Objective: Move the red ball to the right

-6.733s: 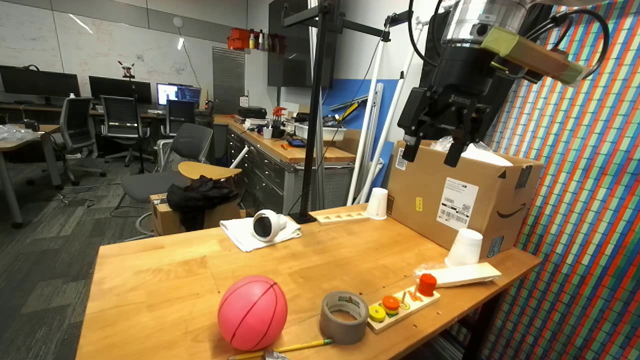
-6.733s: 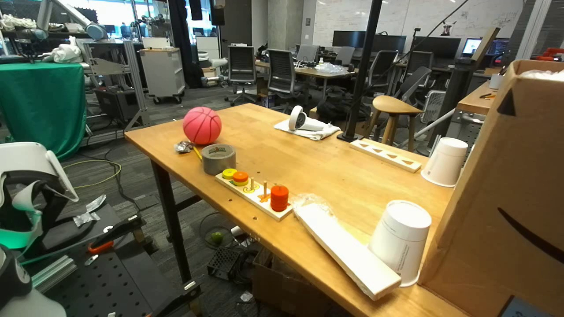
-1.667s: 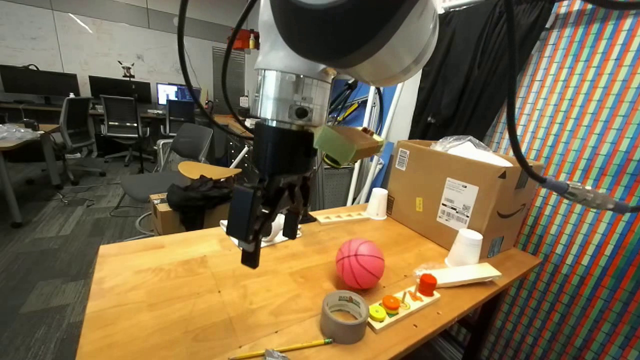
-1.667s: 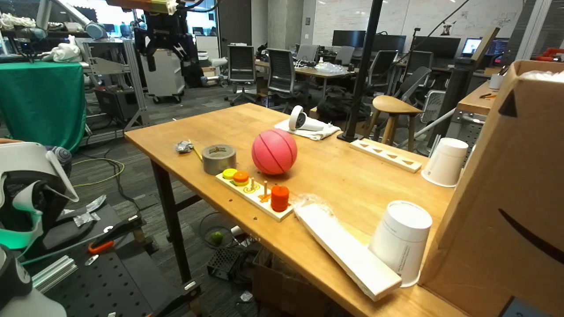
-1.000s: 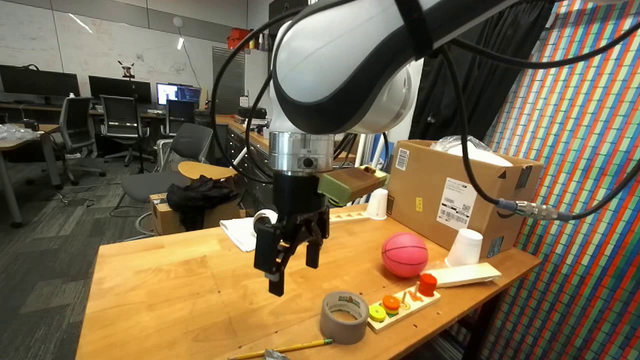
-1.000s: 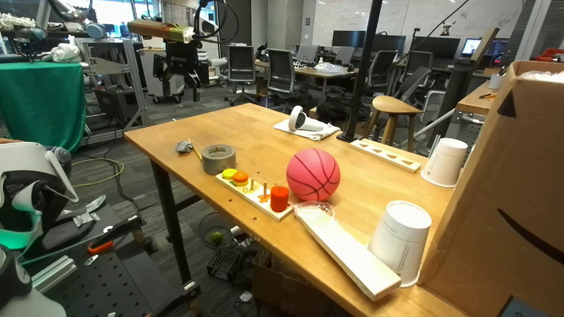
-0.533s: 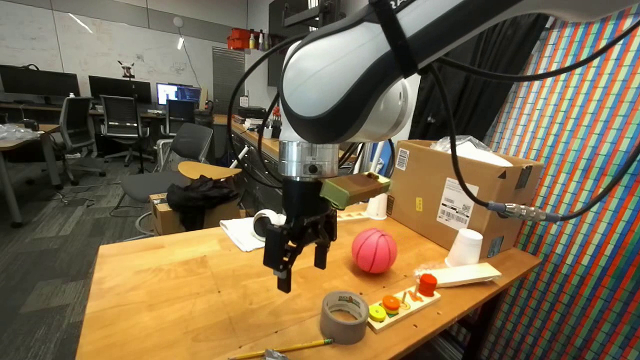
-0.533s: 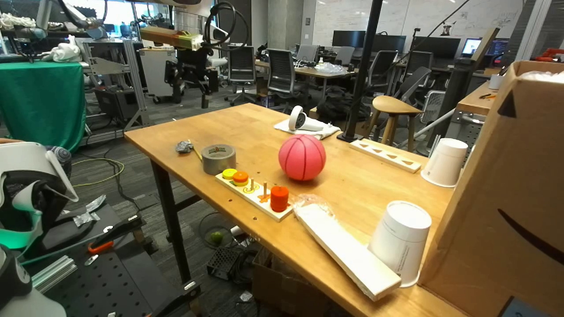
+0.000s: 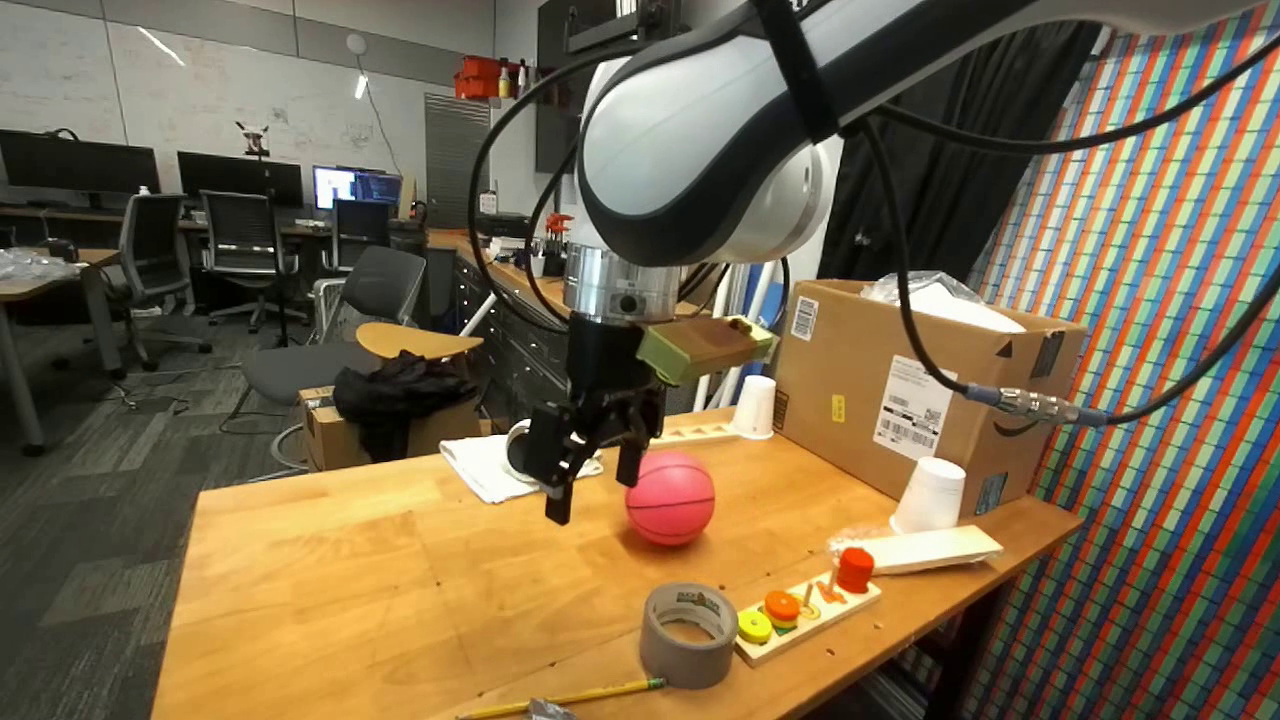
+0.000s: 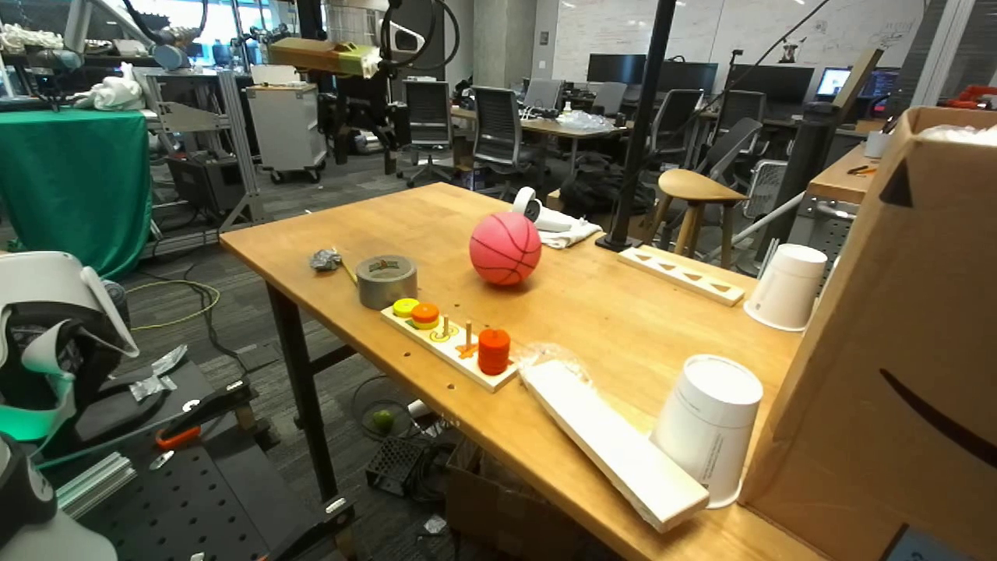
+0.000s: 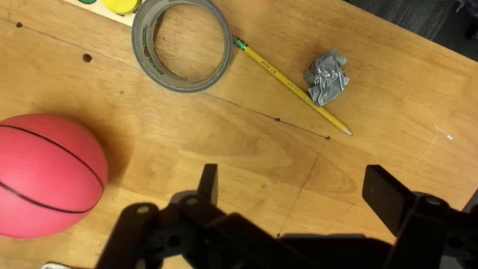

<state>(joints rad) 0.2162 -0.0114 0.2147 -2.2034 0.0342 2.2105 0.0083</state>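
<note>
Red ball (image 9: 670, 498), one: on the table (image 9: 330, 580); in an exterior view, right of the gripper (image 9: 594, 487) and left of the box (image 9: 855, 400). Gripper, one: above the table, spread wide. Box, one: far right. Cups (image 9: 928, 495), two, upside down: one far, one right, both beside the box. Tape (image 9: 690, 660), one: near. Pencil (image 9: 600, 692), one: left of the tape. Peg board (image 9: 818, 615), one: right of the tape. Plank (image 9: 930, 550), one: right, beside the nearer cup.

Whiteboard wall (image 9: 300, 105), monitors (image 9: 78, 163) lined below, some lit. Office chairs (image 9: 238, 222) on grey carpet (image 9: 120, 430). Wooden stool (image 10: 693, 185) near dark drawer cabinet (image 9: 530, 367). Black curtain (image 9: 960, 190) beside multicoloured checked backdrop (image 9: 1150, 250). Grey pillar (image 10: 510, 62). Bright windows (image 10: 221, 15) beyond green-draped table (image 10: 78, 187).
</note>
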